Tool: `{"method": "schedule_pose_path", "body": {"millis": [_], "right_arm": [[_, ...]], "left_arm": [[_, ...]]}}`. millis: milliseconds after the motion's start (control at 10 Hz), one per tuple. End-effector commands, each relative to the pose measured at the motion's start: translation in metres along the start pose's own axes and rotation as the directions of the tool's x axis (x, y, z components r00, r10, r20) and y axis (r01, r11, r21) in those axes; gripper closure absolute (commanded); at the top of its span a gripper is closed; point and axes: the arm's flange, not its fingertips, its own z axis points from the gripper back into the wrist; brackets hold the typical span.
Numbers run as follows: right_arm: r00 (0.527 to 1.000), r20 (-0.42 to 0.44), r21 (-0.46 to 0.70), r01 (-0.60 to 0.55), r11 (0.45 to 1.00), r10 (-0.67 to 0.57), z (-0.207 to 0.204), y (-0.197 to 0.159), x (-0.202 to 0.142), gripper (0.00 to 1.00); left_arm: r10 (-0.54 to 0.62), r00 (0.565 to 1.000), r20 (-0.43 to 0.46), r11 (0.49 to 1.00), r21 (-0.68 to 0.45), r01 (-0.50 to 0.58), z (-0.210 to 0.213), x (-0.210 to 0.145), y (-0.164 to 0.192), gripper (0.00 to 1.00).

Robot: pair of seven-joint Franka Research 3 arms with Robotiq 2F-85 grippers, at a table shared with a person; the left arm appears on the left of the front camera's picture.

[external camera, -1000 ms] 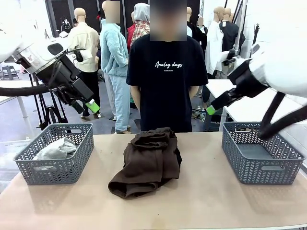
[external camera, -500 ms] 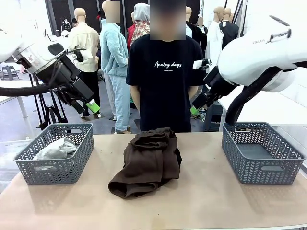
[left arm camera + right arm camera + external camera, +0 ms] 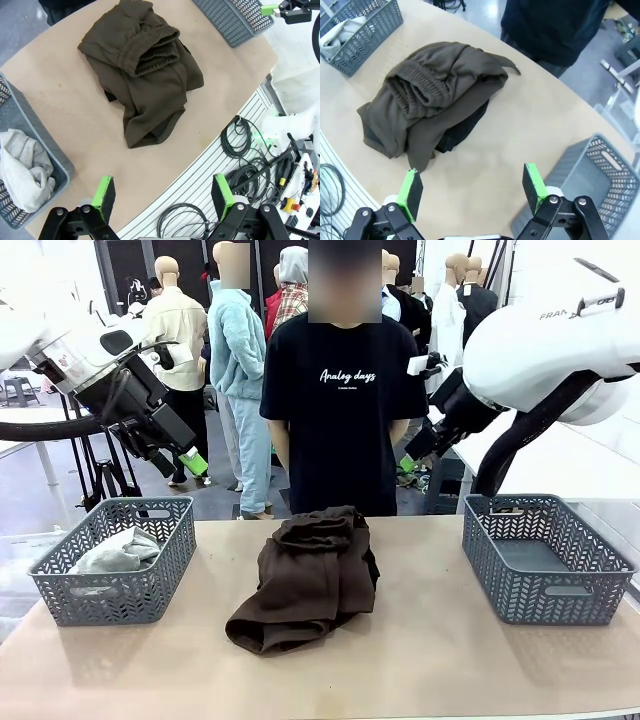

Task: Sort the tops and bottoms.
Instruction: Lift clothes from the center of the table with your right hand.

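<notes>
Dark brown trousers (image 3: 305,580) lie crumpled at mid-table, with a black garment (image 3: 462,129) showing beneath them. A light grey top (image 3: 115,552) lies in the left basket (image 3: 150,590). My left gripper (image 3: 188,462) hangs open above and behind that basket, holding nothing. In its wrist view, the left gripper (image 3: 163,196) looks down on the trousers (image 3: 142,75) and the grey top (image 3: 22,172). High over the table on the right, my right gripper (image 3: 412,462) is open and empty. From the right wrist, the gripper (image 3: 472,192) sits high above the trousers (image 3: 430,102).
An empty grey basket (image 3: 545,590) stands at the table's right end, also seen from the right wrist as the basket (image 3: 592,185). A person (image 3: 345,410) in a black lettered T-shirt stands at the far edge, arms down. Cables (image 3: 245,150) lie below the table's near edge.
My right arm has swung in from the far right towards the middle, carrying its open gripper leftwards high over the table. The left arm and the clothes have stayed put.
</notes>
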Motion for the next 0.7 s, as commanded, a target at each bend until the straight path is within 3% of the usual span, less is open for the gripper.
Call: {"method": "schedule_pose_path", "body": {"millis": [0, 200, 600], "right_arm": [[0.999, 0.011, 0.065, -0.054, 0.996, 0.053, -0.009, -0.003, 0.004, 0.0], [0.99, 0.016, 0.155, -0.141, 0.978, 0.14, -0.029, -0.011, 0.02, 0.0], [0.945, -0.122, 0.282, -0.26, 0.924, 0.303, -0.131, -0.015, 0.072, 0.0]], "left_arm": [[0.003, 1.0, 0.004, 1.0, -0.004, -0.003, 0.001, 0.001, 0.0, 0.0], [0.003, 1.0, 0.004, 1.0, -0.004, -0.003, 0.001, 0.001, 0.0, 0.0], [0.003, 1.0, 0.004, 1.0, -0.004, -0.003, 0.001, 0.001, 0.0, 0.0]]}}
